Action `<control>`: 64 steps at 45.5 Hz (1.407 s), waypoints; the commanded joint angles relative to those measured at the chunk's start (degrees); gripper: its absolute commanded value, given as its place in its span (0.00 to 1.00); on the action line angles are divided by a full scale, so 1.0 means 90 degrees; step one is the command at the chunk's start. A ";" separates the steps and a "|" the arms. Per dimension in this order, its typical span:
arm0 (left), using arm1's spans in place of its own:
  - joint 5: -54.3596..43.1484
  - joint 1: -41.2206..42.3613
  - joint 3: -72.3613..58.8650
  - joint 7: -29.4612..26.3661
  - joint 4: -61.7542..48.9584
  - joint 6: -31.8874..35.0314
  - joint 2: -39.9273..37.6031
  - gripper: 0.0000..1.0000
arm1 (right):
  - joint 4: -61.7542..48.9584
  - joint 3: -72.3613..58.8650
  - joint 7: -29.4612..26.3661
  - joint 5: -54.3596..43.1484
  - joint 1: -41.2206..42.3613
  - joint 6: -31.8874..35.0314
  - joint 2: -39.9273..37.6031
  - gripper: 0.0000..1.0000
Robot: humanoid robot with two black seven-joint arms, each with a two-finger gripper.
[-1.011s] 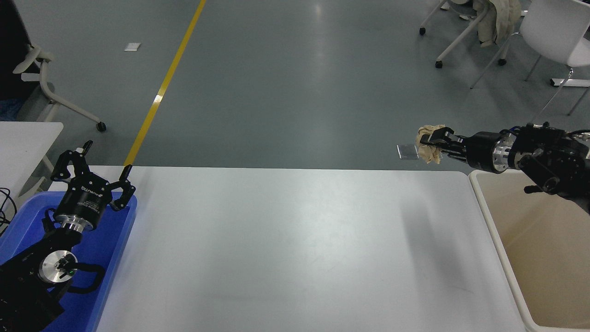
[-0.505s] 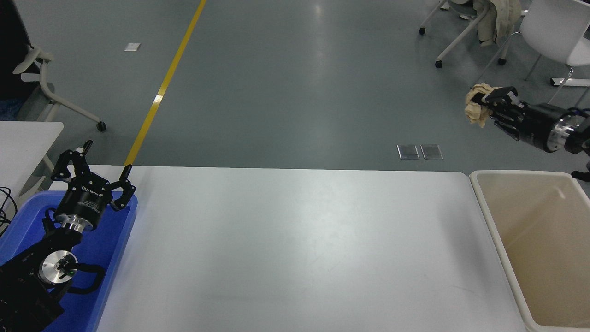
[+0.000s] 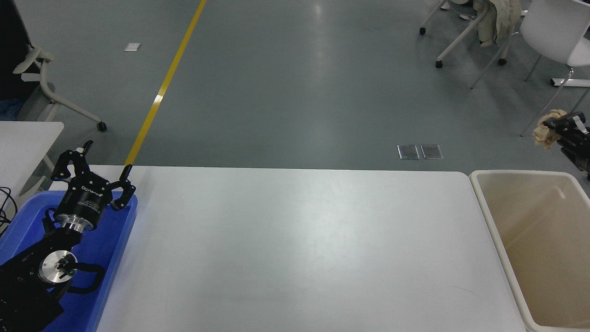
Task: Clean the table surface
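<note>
From the head view, the bench fills the lower middle of the frame: a wide white top with rounded far corners, smooth and matte, with a soft pale sheen near its centre and a few faint smudges. Beyond its far edge lies a grey-green floor, glossy enough to carry light streaks, crossed by a yellow line that runs toward the bench's far left corner; two small metal plates sit flush in the floor near the far right. White chairs on castors stand at the top right, one draped with beige cloth, and a chair base shows at the far left. A smaller white table juts in at the left edge. Touching the bench's left side is a blue bin of shiny plastic, and above it rests the left gripper, black, its fingers spread apart and holding nothing. Against the bench's right side stands a cream bin, deep and smooth-walled with a rounded rim. The right gripper enters at the right edge, raised beyond that bin's far rim (only its tip shows), clamped on a crumpled beige wad, soft and creased.
</note>
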 commanded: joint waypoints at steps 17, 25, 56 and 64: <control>0.0000 0.0000 0.0000 0.0000 -0.0001 0.0002 0.0000 1.00 | -0.0440 0.0024 -0.1818 0.0042 -0.0736 -0.1166 0.0004 0.00; 0.0000 0.0000 0.0000 0.0000 -0.0001 -0.0008 0.0000 1.00 | -0.0440 0.0004 -0.1877 0.0032 -0.1156 -0.1509 0.0219 0.00; 0.0000 0.0000 0.0000 0.0000 -0.0001 -0.0008 0.0000 1.00 | -0.0440 -0.0455 -0.1868 0.0042 -0.1830 -0.2544 0.1488 0.00; 0.0000 0.0000 0.0000 0.0000 -0.0001 0.0002 0.0000 1.00 | -0.0430 -0.0474 -0.1868 0.0042 -0.2016 -0.2534 0.1664 0.00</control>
